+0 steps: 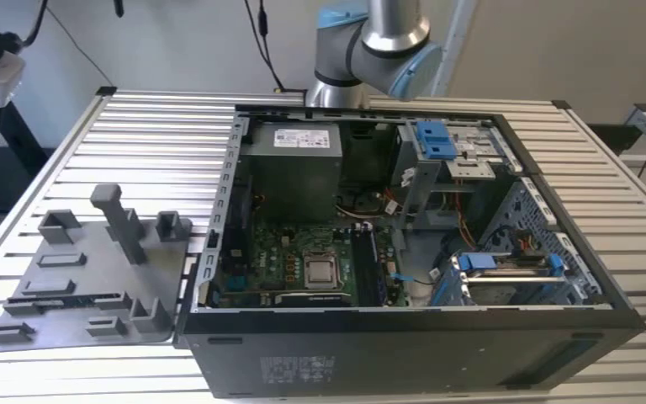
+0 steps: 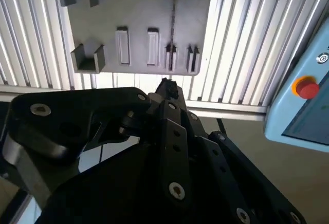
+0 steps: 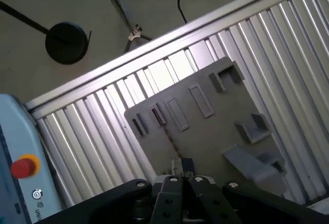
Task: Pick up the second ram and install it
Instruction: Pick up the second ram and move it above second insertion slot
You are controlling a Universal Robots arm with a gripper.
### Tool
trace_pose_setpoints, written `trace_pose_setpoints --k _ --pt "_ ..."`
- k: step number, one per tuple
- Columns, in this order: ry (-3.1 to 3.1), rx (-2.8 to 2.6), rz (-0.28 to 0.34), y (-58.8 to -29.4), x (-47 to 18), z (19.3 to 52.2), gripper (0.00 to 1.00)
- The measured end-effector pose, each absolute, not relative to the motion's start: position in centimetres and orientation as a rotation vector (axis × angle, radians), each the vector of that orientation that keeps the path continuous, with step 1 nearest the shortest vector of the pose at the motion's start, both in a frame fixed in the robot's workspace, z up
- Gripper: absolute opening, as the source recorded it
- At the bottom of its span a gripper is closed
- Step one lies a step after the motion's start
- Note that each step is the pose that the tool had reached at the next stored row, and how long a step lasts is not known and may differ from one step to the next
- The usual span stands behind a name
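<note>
Second ram [image 3: 169, 139] on edge in tray [image 3: 216, 131], apart from closed fingers [image 3: 187, 165]

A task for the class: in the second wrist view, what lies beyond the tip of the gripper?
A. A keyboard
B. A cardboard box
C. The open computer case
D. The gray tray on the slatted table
D: in the second wrist view the gripper points toward the gray tray, which lies on the slatted table. The exterior view shows the computer case standing beside that tray, not under the gripper.
</note>
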State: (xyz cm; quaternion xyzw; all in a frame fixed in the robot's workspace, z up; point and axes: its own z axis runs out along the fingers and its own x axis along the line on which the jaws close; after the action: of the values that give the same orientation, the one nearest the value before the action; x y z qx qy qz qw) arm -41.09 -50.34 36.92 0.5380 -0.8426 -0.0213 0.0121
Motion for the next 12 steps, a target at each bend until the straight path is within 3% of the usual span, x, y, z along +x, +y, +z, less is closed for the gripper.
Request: trace_pose_setpoints --k 12 --pt "-2.430 1.947 -0.059 -50.33 -41.09 36.81 0.11"
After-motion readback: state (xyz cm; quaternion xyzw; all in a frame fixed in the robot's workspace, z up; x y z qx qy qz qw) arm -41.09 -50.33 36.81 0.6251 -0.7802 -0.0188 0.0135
